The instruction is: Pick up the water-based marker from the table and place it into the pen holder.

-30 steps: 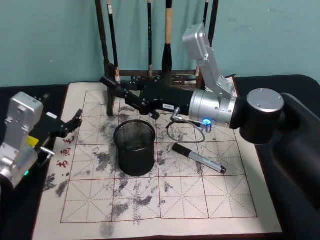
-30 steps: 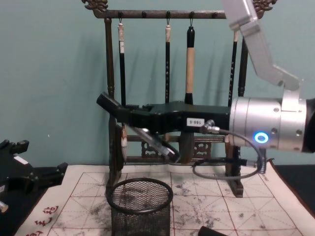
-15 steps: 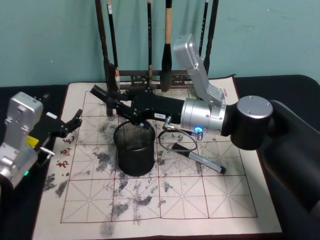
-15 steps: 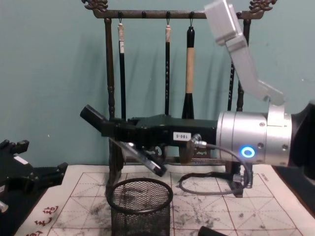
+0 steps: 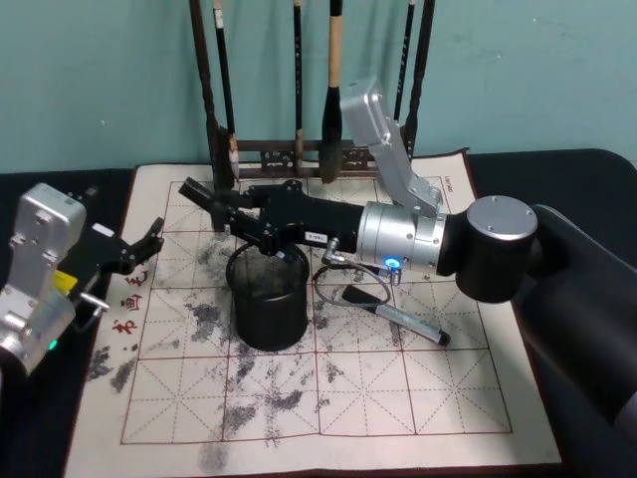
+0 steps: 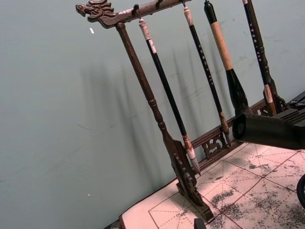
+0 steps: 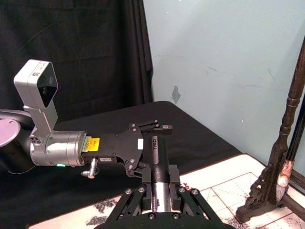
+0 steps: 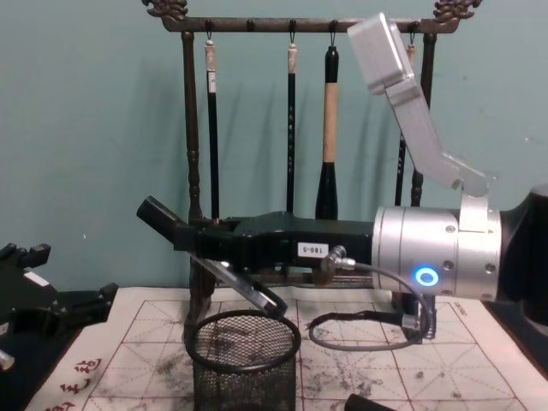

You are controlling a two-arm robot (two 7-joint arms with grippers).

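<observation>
So the marker (image 8: 244,289) is off the surface (image 5: 70,184) and up in the air. It's pinched in the right hand (image 8: 205,246) and tilted, with its black cap end poking out past the fingertips toward the robot's left and its other end slanting down at the pen holder (image 8: 247,377). That lower tip sits right by the holder's rim on the far right side. From the chest view I'd say it's just above the rim rather than inside, but it's too close to swear to. The hand is clamped shut on the marker, reaching in from the right above the holder's mouth.

Progress-wise: pickup done, carry done, drop not done. What's left looks like tipping the marker steeper (it's lying pretty flat for a narrow holder), getting the tip inside the mouth and letting go. Released at this angle, my guess is it could catch the rim and flop out.

Heads up — there's a second marker (image 5: 396,317) lying flat on the grid mat (image 5: 418,398) just right of the holder, with nothing touching it. Behind everything stands the brush rack (image 8: 193,145) with its brushes (image 8: 330,111) hanging. The left hand (image 5: 149,239) is parked at the mat's left edge — fingers apart, holding nothing.
</observation>
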